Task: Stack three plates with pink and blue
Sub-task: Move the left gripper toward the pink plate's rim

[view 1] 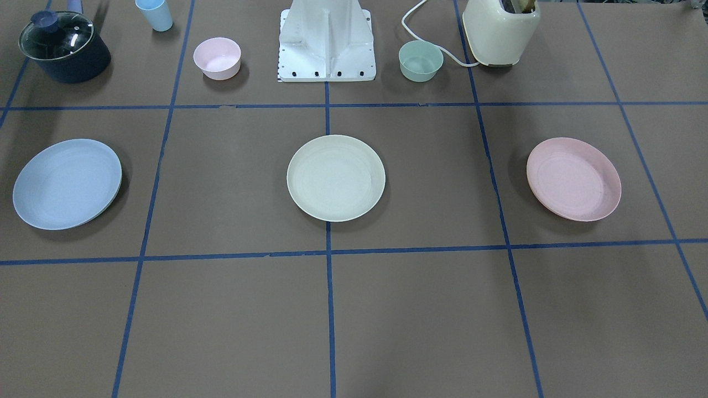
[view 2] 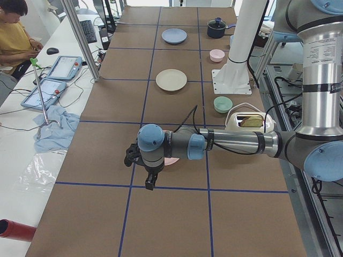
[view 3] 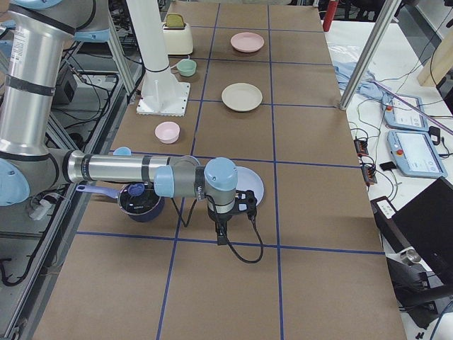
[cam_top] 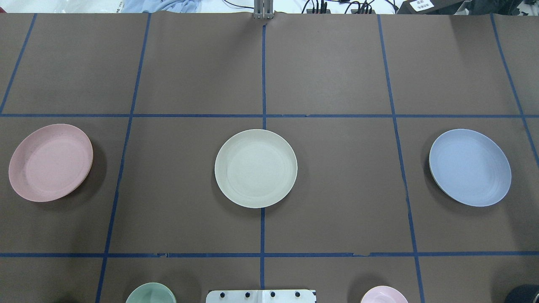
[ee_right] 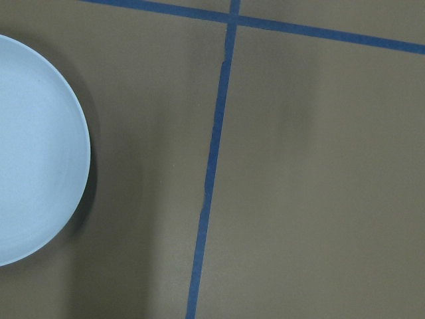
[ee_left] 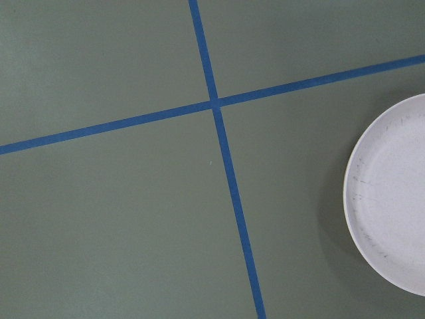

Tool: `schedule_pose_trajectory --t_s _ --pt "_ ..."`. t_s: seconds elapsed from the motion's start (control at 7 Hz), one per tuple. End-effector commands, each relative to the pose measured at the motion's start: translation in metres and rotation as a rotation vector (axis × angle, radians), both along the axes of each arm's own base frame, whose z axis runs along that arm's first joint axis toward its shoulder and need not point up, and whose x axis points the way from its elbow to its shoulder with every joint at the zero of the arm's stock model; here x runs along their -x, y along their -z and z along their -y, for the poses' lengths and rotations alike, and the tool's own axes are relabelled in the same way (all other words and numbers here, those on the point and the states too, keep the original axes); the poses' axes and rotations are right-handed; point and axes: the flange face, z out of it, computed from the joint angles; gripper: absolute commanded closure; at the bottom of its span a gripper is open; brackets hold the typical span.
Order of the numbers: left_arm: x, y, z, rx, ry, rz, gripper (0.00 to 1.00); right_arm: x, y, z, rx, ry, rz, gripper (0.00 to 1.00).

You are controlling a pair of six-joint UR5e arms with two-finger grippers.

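Pink plate (view 1: 573, 179) beside left gripper (view 2: 150, 182)

Three plates, two bowls, and one each of cup, pot and toaster
The plates number three: one pale blue plate (view 1: 66, 184), one cream-white plate (view 1: 336, 178), one pale pink plate (view 1: 573, 179). Small bowls come to two, one pink bowl (view 1: 217, 57) and one mint-green bowl (view 1: 421, 60). There is a single light blue cup (view 1: 154, 14), a single dark pot (view 1: 72, 63) under one glass lid (view 1: 55, 34), and a single cream toaster (view 1: 500, 30). Two robot arms show in the side views, the left arm (view 2: 230, 142) and the right arm (view 3: 113, 168), and there is one white column base (view 1: 326, 41)
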Motion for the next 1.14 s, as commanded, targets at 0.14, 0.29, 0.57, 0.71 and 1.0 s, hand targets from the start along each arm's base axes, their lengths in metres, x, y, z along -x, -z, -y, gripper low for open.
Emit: schedule_pose_trajectory --t_s 0.14,0.29,0.57,0.71,1.0 --pt "-0.001 0.005 0.002 -0.063 -0.003 0.003 0.0 0.0 0.003 -0.001 -0.006 0.0 0.002 0.0" --pt "0.001 0.008 0.004 -0.1 -0.001 0.009 0.0 0.0 0.024 0.001 -0.047 -0.001 0.004 0.0" --pt "0.005 0.006 0.01 -0.199 0.012 0.085 0.0 0.001 0.057 0.009 -0.123 -0.002 0.01 0.0" --pt "0.005 -0.006 0.01 -0.224 0.009 0.079 0.0 0.001 0.084 0.021 -0.254 -0.01 0.02 0.0" --pt "0.005 0.011 0.026 -0.396 0.019 0.085 0.0 0.001 0.089 0.026 -0.339 -0.013 0.017 0.0"
